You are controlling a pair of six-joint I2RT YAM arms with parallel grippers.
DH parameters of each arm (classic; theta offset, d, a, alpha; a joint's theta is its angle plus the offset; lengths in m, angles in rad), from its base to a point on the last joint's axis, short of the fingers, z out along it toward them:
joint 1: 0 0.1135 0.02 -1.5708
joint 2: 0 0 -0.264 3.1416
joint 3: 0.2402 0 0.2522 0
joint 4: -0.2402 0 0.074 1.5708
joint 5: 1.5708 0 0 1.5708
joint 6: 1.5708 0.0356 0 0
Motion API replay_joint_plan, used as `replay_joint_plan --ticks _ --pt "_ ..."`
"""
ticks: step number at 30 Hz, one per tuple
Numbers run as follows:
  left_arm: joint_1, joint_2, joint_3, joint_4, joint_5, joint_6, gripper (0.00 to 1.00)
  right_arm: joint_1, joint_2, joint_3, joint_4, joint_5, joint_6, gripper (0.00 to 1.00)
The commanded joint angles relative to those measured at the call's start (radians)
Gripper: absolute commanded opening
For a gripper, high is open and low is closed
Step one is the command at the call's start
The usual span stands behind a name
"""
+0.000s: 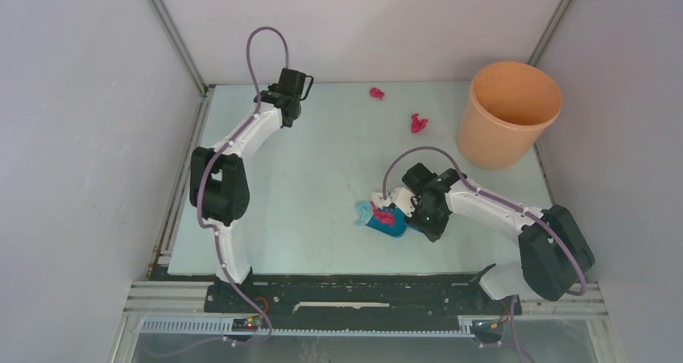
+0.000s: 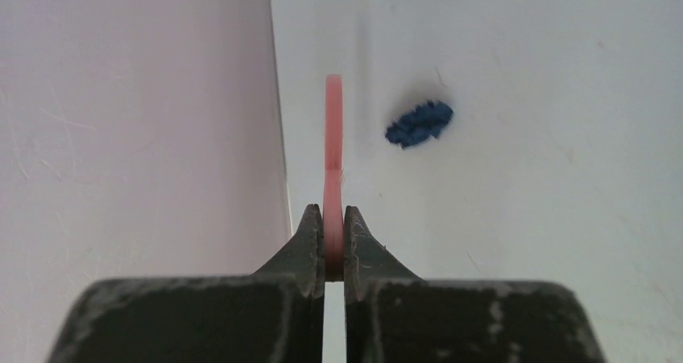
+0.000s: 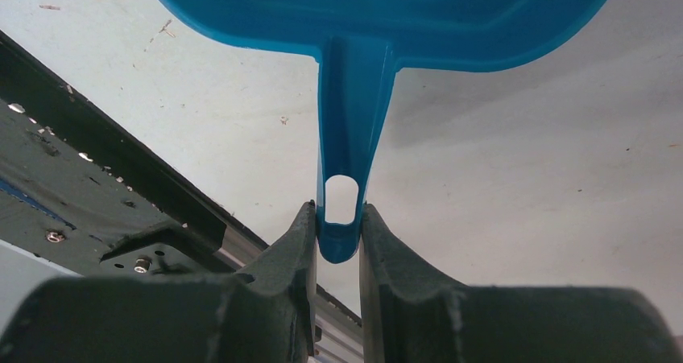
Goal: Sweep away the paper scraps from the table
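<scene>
My left pincer (image 2: 333, 244) pinches the pink brush (image 2: 333, 129) near a navy paper scrap (image 2: 419, 123). My right pincer (image 3: 339, 236) grips the blue dustpan (image 3: 378, 17) by its handle over the table (image 3: 523, 202).

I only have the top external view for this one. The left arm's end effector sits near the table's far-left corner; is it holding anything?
Observer: Yes. The left wrist view shows the left end effector shut on a thin pink handle.
Operator: Any scraps near it?
Observer: One dark navy scrap lies on the table beside that handle, not touching it.
Operator: Where does the right one grip the dustpan?
Observer: The right end effector pinches the blue dustpan at its handle's tip, by the hanging hole.
</scene>
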Motion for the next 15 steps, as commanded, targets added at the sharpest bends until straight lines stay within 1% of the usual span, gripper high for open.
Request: replay_joint_plan --ticks 1,2,4,5,7,11,15 --pt "0.017 0.107 0.14 0.122 -0.081 0.123 0.0 0.012 0.004 0.025 -0.009 0.002 0.011 0.04" --pt "0.025 0.129 0.183 0.116 -0.065 0.115 0.0 0.012 0.004 0.024 -0.009 0.0 0.012 0.04" --pt "0.043 0.173 0.246 0.09 0.048 0.085 0.0 0.013 0.006 0.024 -0.009 -0.005 0.014 0.04" --pt "0.046 0.202 0.281 0.064 0.081 0.084 0.0 0.014 0.009 0.025 -0.009 -0.006 0.013 0.04" --pt "0.045 0.263 0.351 0.0 0.114 0.082 0.0 0.014 0.013 0.024 -0.011 0.0 0.013 0.04" --pt "0.038 0.27 0.342 -0.061 0.239 0.01 0.0 0.015 0.013 0.024 -0.015 0.011 0.012 0.04" --pt "0.002 0.205 0.278 -0.122 0.367 -0.062 0.0 0.018 0.021 0.025 -0.009 0.011 0.012 0.04"
